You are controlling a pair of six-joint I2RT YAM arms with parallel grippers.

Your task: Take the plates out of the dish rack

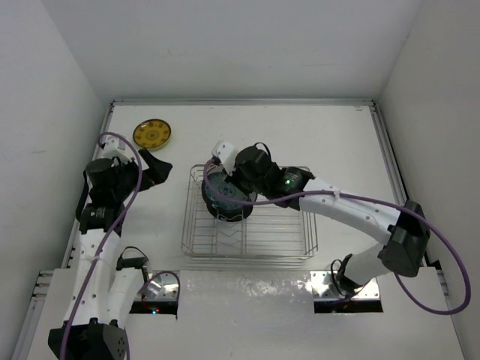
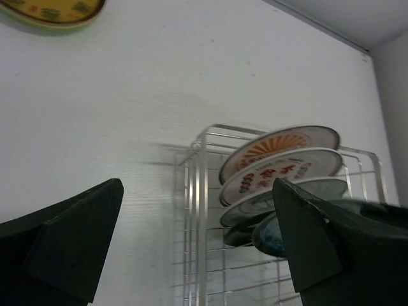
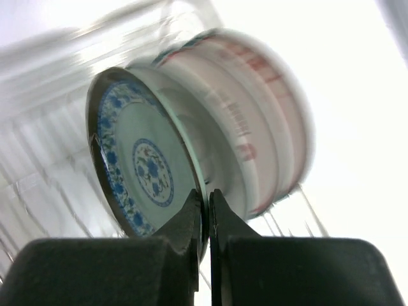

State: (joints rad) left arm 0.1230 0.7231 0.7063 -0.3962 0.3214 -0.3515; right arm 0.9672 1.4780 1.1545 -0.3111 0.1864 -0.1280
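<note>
Pinching the rim of the blue-patterned plate (image 3: 150, 169) edge-on between clenched right fingers (image 3: 190, 220), probably so as to lift it straight up out of its slot in the wire dish rack (image 1: 300, 244). Holding upright behind it a row of further plates, red-patterned plate (image 2: 280, 171) and orange-rayed plate (image 2: 284, 141) among them. Leaving the left fingers (image 2: 70, 245) released and wide beside the rack, grasping nothing, with one yellow plate (image 1: 152, 134) flat on the counter (image 1: 315, 135).
</note>
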